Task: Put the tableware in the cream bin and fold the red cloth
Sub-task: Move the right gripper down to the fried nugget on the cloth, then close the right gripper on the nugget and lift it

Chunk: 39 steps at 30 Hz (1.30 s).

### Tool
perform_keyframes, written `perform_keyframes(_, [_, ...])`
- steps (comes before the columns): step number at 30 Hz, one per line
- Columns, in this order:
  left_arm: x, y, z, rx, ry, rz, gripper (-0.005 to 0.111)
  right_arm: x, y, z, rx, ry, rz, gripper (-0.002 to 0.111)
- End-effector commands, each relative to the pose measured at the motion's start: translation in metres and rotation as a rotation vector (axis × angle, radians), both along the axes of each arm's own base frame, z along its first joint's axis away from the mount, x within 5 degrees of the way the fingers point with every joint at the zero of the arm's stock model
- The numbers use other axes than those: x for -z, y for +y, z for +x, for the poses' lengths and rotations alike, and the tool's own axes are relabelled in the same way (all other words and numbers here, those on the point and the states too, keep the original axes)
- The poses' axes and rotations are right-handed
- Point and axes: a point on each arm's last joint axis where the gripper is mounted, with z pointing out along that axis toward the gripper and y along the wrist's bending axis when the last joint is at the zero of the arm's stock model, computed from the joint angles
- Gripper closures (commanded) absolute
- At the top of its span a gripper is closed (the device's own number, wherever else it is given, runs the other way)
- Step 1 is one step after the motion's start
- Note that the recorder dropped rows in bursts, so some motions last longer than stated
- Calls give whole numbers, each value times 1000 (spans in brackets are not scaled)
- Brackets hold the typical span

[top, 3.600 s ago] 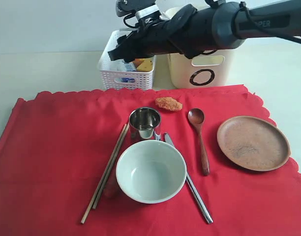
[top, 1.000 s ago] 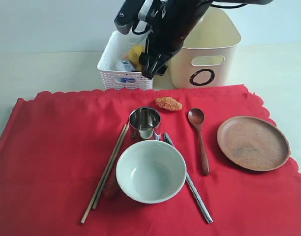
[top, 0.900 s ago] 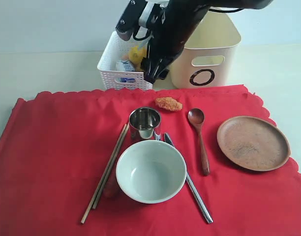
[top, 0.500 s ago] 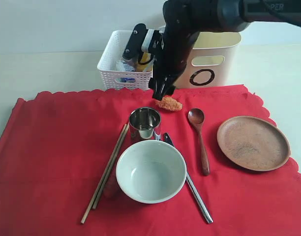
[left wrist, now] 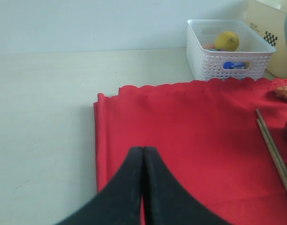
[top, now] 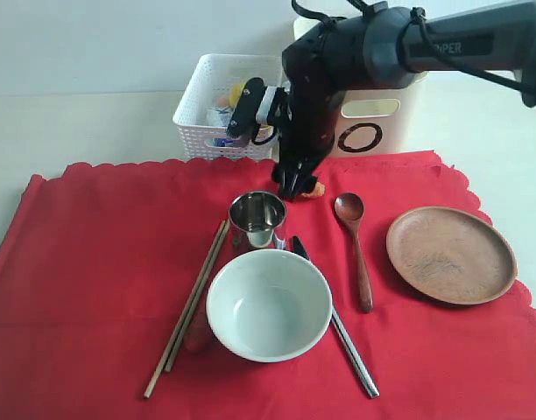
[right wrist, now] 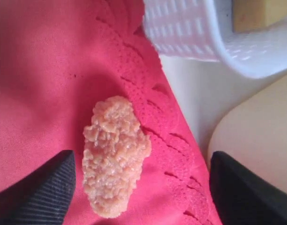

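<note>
Right claw hanging spread wide, fingers straddling fried nugget on red cloth. Left claw pressed together, holding nothing. Cup, bowl sitting just camera-side of right claw; cream bin just beyond. Apparently clearing food first; next calling for closing squarely on nugget.

red cloth: bright red, plain, scalloped edge. On the cloth: bowl pale greenish-white; cup shiny steel; chopsticks light wood; spoon dark reddish-brown; knife steel grey; plate brown, wood grain; nugget golden-orange, crumbly. Behind the cloth: cream bin with black ring mark; white lattice basket holding yellow lemon and blue-white carton.
</note>
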Motion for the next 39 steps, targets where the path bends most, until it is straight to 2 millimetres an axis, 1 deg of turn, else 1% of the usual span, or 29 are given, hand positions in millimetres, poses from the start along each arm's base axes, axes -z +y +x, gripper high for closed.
perform_keyframes(1, [-2, 0, 0, 2, -10, -5, 107, 10, 1, 2, 1, 10, -7, 34])
perform_keyframes(4, [-2, 0, 0, 2, -10, -5, 107, 16, 1, 2, 0, 21, -11, 35])
perform_keyframes(7, [-2, 0, 0, 2, -10, -5, 107, 18, 1, 2, 3, 26, -9, 41])
perform_keyframes(14, [-2, 0, 0, 2, -10, -5, 107, 20, 4, 1, 25, 40, 33, 63])
perform_keyframes(25, [-2, 0, 0, 2, -10, -5, 107, 20, 5, 0, 33, 42, 49, 90])
perform_keyframes(33, [-2, 0, 0, 2, -10, -5, 107, 20, 6, 0, 35, 42, 53, 108])
perform_keyframes(39, [-2, 0, 0, 2, -10, -5, 107, 20, 6, 0, 35, 42, 53, 108])
